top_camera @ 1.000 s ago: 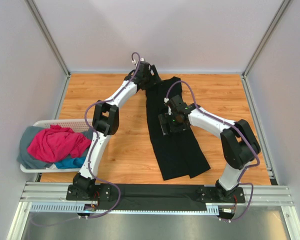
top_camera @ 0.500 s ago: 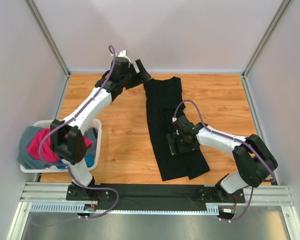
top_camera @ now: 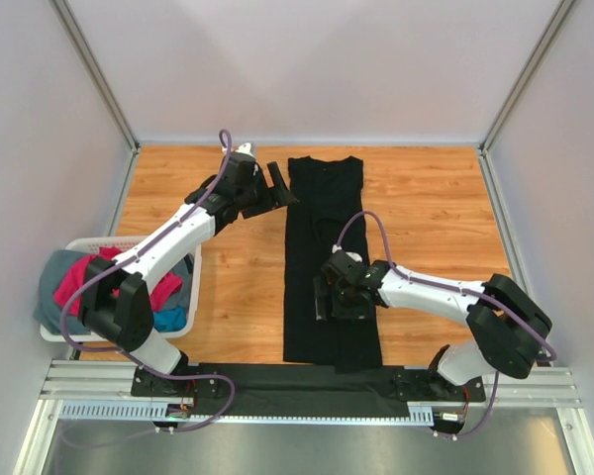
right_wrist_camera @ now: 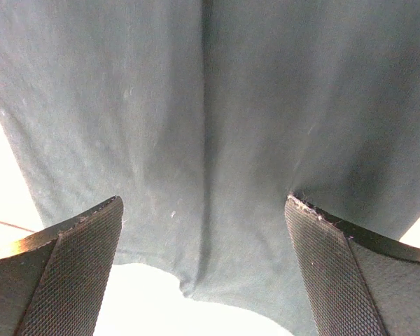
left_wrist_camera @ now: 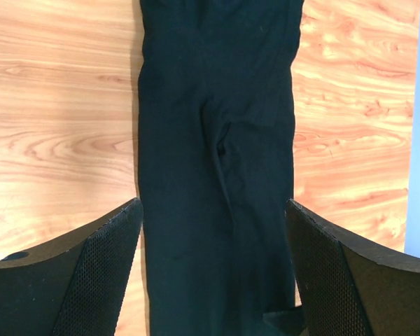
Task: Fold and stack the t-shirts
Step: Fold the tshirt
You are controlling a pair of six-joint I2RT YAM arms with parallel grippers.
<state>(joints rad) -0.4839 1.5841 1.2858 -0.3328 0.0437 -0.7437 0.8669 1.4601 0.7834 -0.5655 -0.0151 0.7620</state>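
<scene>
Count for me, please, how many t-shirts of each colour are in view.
Black t-shirt: 1
Pink t-shirt: 1
Blue t-shirt: 1
Grey t-shirt: 1
Total: 4

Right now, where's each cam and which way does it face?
Top external: above and behind the robot, facing down; both arms, left gripper, right gripper, black t-shirt.
Left wrist: by the shirt's far end, looking along it; own open fingers.
Right wrist: low over the shirt's near half; own open fingers.
Shared: all see the black t-shirt.
</scene>
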